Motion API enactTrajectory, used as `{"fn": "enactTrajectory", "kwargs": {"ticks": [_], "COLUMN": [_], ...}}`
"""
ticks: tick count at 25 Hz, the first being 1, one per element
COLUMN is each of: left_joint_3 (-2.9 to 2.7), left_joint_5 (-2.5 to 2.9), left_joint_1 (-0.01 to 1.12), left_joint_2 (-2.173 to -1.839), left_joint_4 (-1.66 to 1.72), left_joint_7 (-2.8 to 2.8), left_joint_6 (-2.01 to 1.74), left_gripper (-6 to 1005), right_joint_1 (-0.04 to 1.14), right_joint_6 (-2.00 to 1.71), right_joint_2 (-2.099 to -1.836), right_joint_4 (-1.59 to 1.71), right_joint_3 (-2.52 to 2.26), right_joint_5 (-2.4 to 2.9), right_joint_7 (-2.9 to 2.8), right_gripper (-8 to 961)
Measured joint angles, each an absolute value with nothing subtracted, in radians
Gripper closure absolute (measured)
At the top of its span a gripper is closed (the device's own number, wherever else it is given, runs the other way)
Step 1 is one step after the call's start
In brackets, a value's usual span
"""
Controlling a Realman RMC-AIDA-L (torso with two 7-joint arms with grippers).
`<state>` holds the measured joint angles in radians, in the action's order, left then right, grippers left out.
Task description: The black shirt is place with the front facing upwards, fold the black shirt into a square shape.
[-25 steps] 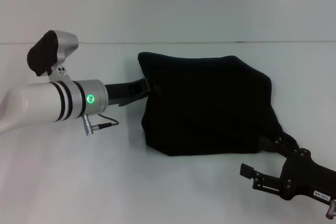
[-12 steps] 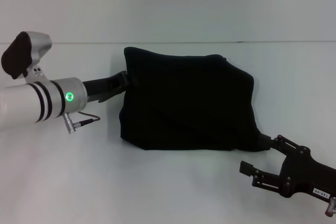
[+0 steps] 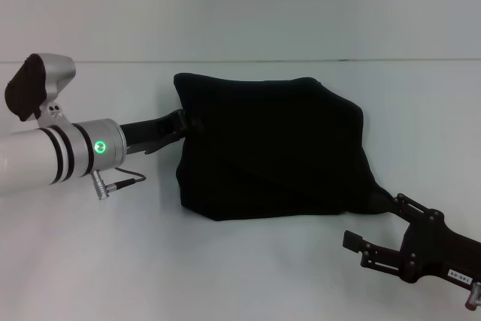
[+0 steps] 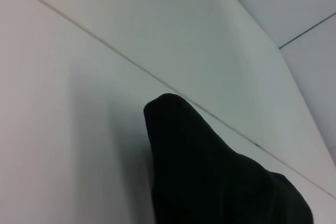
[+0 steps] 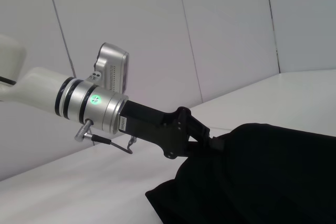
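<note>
The black shirt [image 3: 278, 148] lies bunched in a roughly rectangular heap at the middle of the white table; no lettering shows. My left gripper [image 3: 186, 121] reaches in from the left and is shut on the shirt's upper left edge, also visible in the right wrist view as the left gripper [image 5: 209, 142] biting into the shirt [image 5: 273, 177]. The left wrist view shows only a raised black fold of the shirt [image 4: 210, 182]. My right gripper [image 3: 372, 222] sits at the lower right, open, with the shirt's stretched lower right corner resting against its upper finger.
The white table [image 3: 240, 276] stretches wide around the shirt, its far edge meeting a pale wall [image 3: 240, 5]. A cable and plug [image 3: 113, 182] hang under the left wrist.
The left arm dragged the shirt's left side toward the left. The shirt's heap shifted left with it. The right gripper stayed put.
</note>
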<state>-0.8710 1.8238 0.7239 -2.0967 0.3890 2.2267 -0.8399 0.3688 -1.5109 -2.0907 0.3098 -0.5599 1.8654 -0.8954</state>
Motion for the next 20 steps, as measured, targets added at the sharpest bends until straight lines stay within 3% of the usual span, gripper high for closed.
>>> {"fn": "enactTrajectory", "kwargs": {"ticks": [10, 20], "left_joint_3": [-0.779, -0.755], "left_joint_5": [1.824, 1.817], "left_joint_1": [0.688, 0.557], "left_joint_2": [-2.089, -2.062], "left_joint_4": [0.421, 0.587], "left_joint_7": [2.023, 1.816], "left_joint_6": [-1.024, -1.222], "left_gripper": [871, 508], "right_joint_1": [0.37, 0.388], "right_joint_6": [-1.511, -1.487], "right_joint_2": [-2.091, -2.092], "right_joint_4": [0.31, 0.314], "right_joint_3": [-0.559, -0.52], "right_joint_5": [1.864, 1.862], "right_joint_7": [-0.893, -0.891], "right_gripper": [8, 9]}}
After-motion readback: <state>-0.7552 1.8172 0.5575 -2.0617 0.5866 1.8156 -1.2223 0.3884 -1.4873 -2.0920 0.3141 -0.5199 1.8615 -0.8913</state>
